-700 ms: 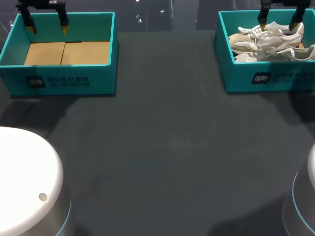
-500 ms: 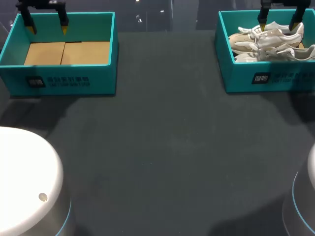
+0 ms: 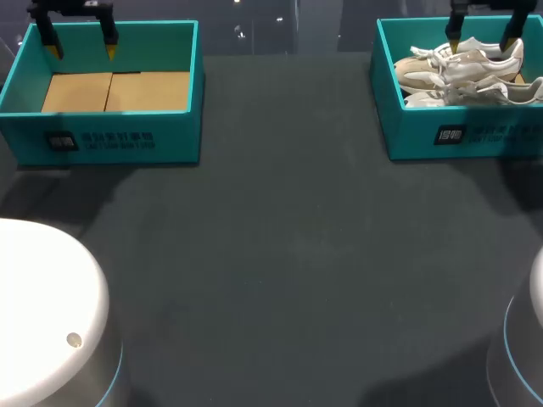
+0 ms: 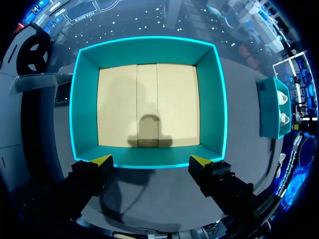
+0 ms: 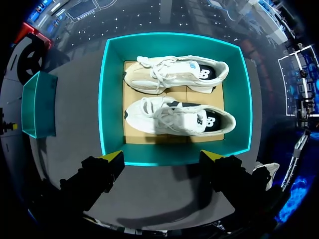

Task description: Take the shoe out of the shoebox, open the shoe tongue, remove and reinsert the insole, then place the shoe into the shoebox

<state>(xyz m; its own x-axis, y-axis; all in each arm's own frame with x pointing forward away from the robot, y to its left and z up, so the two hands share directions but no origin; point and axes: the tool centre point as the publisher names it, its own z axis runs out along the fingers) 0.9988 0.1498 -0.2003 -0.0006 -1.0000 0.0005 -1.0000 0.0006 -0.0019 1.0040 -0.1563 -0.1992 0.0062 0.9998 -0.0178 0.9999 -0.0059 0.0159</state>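
2 teal shoeboxes are set well apart at the far side of the dark table (image 3: 280, 254). the right shoebox (image 3: 475, 136) is open, and 2 pale sneakers are held in it side by side on its cardboard floor. the sneaker at the far wall (image 3: 462, 61) is cream and white, and the sneaker nearer the robot (image 3: 475, 91) is white. both are stood upright on their soles, toes turned toward the other box, and they are laced, with dark insoles seen in their openings. from the right wrist view the 2 sneakers appear to touch along their sides.

the right gripper (image 3: 480, 42) is held above this box, at its far wall as seen from the head view. its 2 yellow-tipped fingers are spread wide and nothing is gripped; the sneakers are not touched.

the left shoebox (image 3: 110, 140) is open too, and only its cardboard floor (image 4: 119, 104) is seen inside, with the gripper's shadow cast on it. the left gripper (image 3: 81, 47) is held above that box at its far wall, its fingers likewise spread wide and nothing held between them.
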